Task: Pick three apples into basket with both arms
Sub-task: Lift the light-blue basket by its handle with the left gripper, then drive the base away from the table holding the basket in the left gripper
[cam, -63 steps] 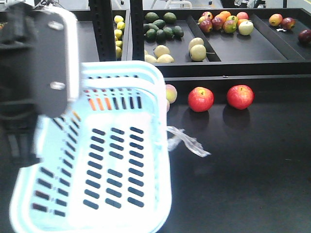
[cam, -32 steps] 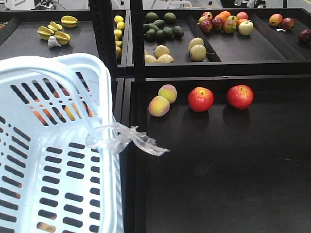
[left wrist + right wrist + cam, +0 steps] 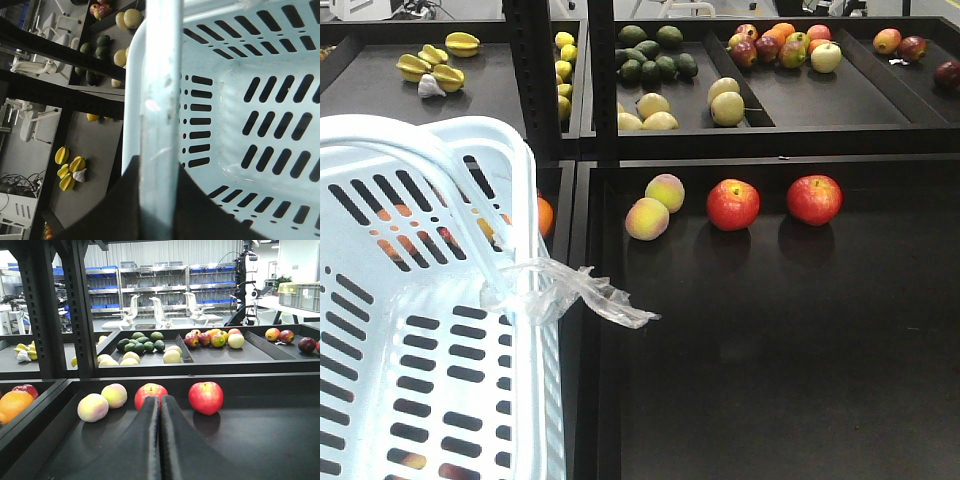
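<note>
The pale blue slotted basket fills the lower left of the front view, tilted and lifted. A clear plastic scrap hangs from its rim. My left gripper is shut on the basket's hoop handle, which runs between its black fingers. Two red apples rest on the black shelf. My right gripper is shut with nothing in it, its tips just in front of the left apple; the other apple lies to the right. Neither arm shows in the front view.
Two yellow-pink peaches lie left of the apples. An orange sits behind the basket, past a low black divider. Raised back trays hold avocados, pale pears, mixed fruit and starfruit.
The basket has swung from the middle of the front view to the left, and the arm that blocked the upper left is gone. The orange now shows beside the basket.
</note>
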`<state>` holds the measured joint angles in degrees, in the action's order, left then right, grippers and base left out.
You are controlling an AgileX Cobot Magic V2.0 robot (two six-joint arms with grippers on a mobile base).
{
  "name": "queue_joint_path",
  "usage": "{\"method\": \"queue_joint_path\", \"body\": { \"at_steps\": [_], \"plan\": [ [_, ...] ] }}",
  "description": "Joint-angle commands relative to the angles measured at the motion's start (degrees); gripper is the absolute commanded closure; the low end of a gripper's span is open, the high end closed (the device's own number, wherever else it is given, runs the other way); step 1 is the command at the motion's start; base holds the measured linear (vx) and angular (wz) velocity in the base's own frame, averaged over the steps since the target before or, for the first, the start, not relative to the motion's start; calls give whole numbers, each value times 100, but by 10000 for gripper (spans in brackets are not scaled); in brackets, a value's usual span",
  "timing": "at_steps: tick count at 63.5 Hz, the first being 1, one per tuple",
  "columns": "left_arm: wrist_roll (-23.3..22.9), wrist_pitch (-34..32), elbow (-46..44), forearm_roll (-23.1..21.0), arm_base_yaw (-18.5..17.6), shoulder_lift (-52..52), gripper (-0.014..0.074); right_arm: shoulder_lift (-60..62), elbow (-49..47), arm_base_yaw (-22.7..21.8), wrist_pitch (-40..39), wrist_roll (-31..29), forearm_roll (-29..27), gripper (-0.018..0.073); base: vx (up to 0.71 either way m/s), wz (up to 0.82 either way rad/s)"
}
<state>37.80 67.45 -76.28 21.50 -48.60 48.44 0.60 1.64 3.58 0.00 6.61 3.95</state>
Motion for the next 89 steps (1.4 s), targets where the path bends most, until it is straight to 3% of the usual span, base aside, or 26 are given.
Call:
{"method": "queue_joint_path", "body": {
  "at_steps": [1, 89],
  "plan": [
    [-93, -466, -157, 147, -7, -21, 604, 63, 84, -26, -418, -1, 30, 568, 0, 0],
    [-93, -466, -157, 147, -7, -21, 604, 63, 84, -26, -418, -1, 30, 568, -1, 2]
  ]
}}
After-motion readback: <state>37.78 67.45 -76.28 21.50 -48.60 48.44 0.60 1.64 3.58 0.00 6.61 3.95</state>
